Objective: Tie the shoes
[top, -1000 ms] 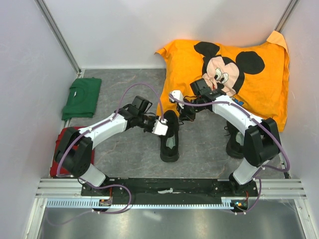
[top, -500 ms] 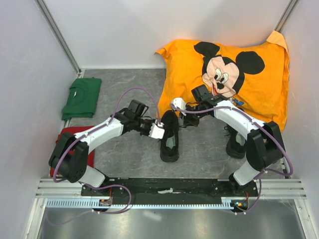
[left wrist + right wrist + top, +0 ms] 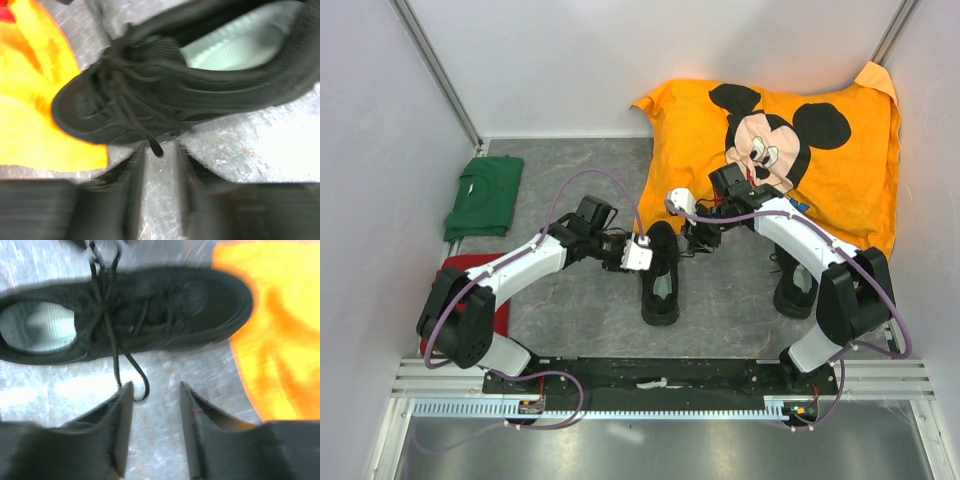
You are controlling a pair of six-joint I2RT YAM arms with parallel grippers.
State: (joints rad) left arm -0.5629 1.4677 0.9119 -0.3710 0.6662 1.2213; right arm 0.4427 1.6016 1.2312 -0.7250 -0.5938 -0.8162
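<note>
One of the shoes, black with a pale insole, lies mid-table with its toe toward the orange cloth. The other shoe sits to the right, partly behind my right arm. My left gripper is at the middle shoe's left side. In the left wrist view this shoe fills the top, and a loose lace end hangs just ahead of my open left gripper. In the right wrist view the shoe lies crosswise. Its lace loop rests against one finger of my open right gripper.
An orange Mickey Mouse cloth covers the back right of the table. A folded green shirt lies at the back left. Something red sits under my left arm. Walls close in on both sides.
Both grippers have gone from shut to open and let go of the laces. The arms have barely shifted beside the middle shoe.
</note>
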